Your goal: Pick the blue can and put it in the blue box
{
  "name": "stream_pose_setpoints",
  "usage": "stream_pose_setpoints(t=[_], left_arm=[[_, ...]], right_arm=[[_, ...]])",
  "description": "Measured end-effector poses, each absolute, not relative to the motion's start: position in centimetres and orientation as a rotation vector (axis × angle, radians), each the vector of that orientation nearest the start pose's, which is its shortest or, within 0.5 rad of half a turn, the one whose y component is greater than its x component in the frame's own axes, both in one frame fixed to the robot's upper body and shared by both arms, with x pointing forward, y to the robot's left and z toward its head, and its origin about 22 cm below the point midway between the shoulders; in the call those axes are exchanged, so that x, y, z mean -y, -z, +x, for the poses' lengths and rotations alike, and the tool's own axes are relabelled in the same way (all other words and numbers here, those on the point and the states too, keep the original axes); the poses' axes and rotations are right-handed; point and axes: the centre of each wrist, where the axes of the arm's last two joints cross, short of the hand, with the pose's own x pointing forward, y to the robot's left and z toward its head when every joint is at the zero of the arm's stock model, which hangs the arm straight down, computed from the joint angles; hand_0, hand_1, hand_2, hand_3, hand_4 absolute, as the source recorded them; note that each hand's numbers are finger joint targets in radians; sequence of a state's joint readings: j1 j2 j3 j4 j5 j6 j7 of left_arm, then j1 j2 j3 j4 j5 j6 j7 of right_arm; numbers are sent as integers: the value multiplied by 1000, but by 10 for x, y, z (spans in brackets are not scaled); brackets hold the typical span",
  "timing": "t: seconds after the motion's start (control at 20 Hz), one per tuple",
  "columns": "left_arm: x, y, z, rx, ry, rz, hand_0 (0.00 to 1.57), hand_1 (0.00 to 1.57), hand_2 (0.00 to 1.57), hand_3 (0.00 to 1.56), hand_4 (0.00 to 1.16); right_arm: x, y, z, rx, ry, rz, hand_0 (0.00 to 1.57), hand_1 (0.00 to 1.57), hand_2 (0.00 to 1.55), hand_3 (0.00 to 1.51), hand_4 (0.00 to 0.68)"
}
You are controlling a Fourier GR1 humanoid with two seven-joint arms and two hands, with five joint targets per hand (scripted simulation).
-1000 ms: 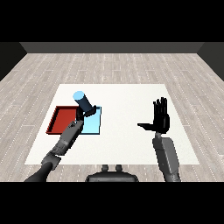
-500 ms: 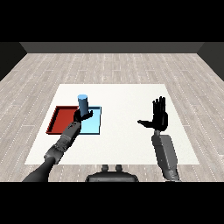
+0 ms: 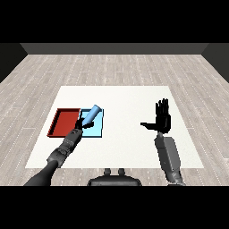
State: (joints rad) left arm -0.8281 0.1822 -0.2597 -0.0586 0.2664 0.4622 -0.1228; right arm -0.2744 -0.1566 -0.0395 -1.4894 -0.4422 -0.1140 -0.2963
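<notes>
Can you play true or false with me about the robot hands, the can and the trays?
1. The blue can is tilted over the light blue tray. True.
2. The right robot hand holds the can. False: it is open, holding nothing.
3. The red tray lies right of the blue one. False: it lies left.
4. The left robot hand is at the can's lower end. True.

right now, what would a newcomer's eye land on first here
Probably the blue can, tilted over the light blue tray left of the table's middle, with the left hand at its lower end. Next is the red tray, right beside the blue one on its left. The right hand stands out too, raised open over the white table, holding nothing.
</notes>
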Motion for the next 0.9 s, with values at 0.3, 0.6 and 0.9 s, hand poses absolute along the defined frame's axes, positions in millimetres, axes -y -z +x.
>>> stream_pose_setpoints(t=[0.3,0.6,0.9], left_arm=[[-237,78,363,1005,208,629,0,0,0,0,0],[-234,80,362,1084,97,700,0,0,0,0,0],[-219,62,377,1345,-9,698,0,0,0,0,0]], right_arm=[[246,-55,303,2005,301,209,0,0,0,0,0],[243,-53,302,2014,322,247,0,0,0,0,0],[244,-57,304,2027,306,269,0,0,0,0,0]])
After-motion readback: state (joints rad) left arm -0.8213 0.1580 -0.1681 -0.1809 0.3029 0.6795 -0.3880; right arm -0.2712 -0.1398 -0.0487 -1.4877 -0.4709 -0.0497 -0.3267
